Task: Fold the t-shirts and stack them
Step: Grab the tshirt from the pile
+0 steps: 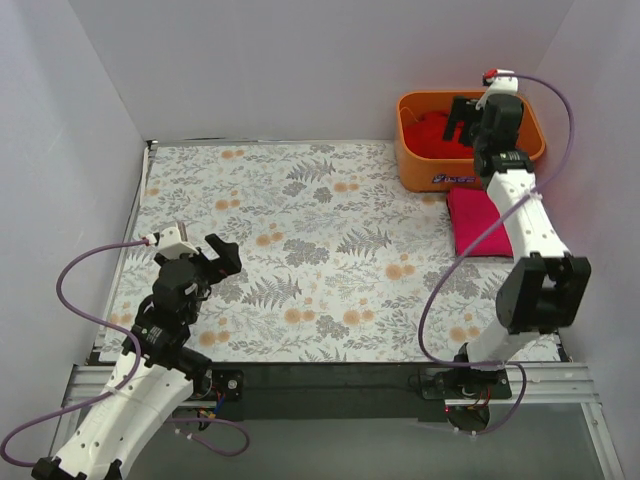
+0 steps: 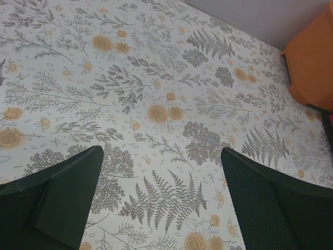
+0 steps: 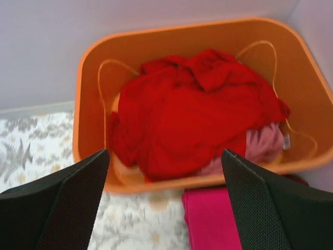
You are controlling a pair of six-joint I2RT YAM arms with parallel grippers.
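A bright red t-shirt (image 3: 192, 114) lies crumpled in the orange basket (image 3: 88, 109), on top of a dusty pale pink t-shirt (image 3: 263, 146). A magenta-pink t-shirt (image 1: 474, 222) lies folded on the table just in front of the basket; it also shows in the right wrist view (image 3: 208, 219). My right gripper (image 1: 462, 117) is open and empty, held above the basket's near rim. My left gripper (image 1: 208, 256) is open and empty, over the floral cloth at the left. The red t-shirt also shows in the top view (image 1: 438, 132).
The table carries a floral cloth (image 1: 310, 250). The orange basket (image 1: 425, 165) stands at the far right corner against the back wall. White walls enclose the table on three sides. The basket's corner shows in the left wrist view (image 2: 312, 62).
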